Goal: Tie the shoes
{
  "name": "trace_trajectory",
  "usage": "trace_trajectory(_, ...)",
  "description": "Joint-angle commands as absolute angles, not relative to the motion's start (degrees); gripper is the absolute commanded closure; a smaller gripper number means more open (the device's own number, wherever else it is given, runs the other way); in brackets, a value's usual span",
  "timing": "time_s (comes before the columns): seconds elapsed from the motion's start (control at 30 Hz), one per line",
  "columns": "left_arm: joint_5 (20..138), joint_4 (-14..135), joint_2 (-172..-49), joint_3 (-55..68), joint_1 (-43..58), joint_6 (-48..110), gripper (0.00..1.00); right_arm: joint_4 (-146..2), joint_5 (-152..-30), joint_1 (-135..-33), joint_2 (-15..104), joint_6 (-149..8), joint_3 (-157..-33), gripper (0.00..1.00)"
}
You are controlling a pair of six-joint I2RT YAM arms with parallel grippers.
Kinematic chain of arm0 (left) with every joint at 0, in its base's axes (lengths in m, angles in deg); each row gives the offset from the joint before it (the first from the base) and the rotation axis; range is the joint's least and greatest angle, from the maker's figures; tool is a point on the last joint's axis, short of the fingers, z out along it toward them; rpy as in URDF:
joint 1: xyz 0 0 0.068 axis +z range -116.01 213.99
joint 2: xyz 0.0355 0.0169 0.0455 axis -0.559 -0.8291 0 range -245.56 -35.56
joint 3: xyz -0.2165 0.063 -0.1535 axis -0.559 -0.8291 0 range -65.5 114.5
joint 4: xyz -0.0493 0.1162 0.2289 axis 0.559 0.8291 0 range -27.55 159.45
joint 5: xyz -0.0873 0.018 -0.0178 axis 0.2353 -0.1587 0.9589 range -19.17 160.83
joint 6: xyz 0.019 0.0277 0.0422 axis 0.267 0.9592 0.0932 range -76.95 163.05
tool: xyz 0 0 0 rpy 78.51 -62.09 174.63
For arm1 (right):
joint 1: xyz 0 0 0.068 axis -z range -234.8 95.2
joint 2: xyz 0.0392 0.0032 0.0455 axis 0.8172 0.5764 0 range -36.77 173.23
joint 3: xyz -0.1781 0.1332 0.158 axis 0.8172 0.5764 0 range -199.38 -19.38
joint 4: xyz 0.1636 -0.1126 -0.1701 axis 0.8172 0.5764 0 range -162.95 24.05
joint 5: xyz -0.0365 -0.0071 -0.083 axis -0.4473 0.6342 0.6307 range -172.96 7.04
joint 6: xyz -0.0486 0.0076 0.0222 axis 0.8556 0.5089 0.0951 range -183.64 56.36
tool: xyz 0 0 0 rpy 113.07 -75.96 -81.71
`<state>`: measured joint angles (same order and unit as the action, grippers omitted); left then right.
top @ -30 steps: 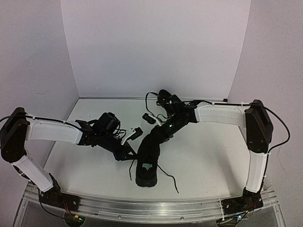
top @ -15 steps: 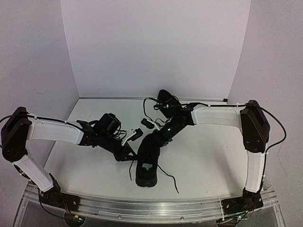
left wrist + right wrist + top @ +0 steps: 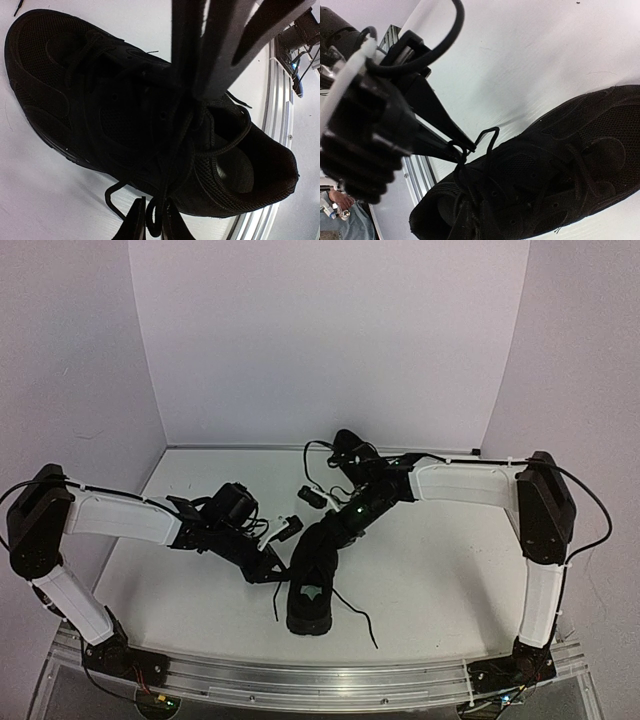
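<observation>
One black shoe lies near the table's front edge, toe pointing away from the arms. The other shoe sits at the back, partly hidden by the right arm. My left gripper is at the near shoe's left side, shut on a loop of black lace beside the sole. My right gripper reaches down over the shoe's laced top and is shut on a lace above the tongue. In the right wrist view the left gripper pinches the lace just off the shoe.
An aluminium rail runs along the table's front edge, close to the shoe's heel. Loose lace ends trail on the white table to the left and right of the heel. White walls close in the back and both sides.
My right gripper has closed its jaws over the shoe's laces. The left gripper keeps its hold on the lace loop and has barely moved.
</observation>
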<state>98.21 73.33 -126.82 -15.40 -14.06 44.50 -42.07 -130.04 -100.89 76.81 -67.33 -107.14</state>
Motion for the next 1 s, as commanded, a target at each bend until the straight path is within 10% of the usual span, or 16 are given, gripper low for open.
trace_trajectory(0.0, 98.2, 71.4, -127.3, -14.3, -13.9, 44.4, 0.88, -41.8, -130.8, -101.5, 73.1, -65.8, -107.0, 0.98)
trace_trajectory(0.53, 96.6, 75.9, -129.3, -14.2, -13.9, 47.4, 0.86, -41.5, -122.9, -101.0, 74.8, -68.2, -107.3, 0.8)
trace_trajectory(0.97, 98.6, 71.5, -107.5, -16.8, -13.1, 42.9, 0.46, -45.0, -124.8, -97.4, 66.1, -70.3, -101.9, 0.58)
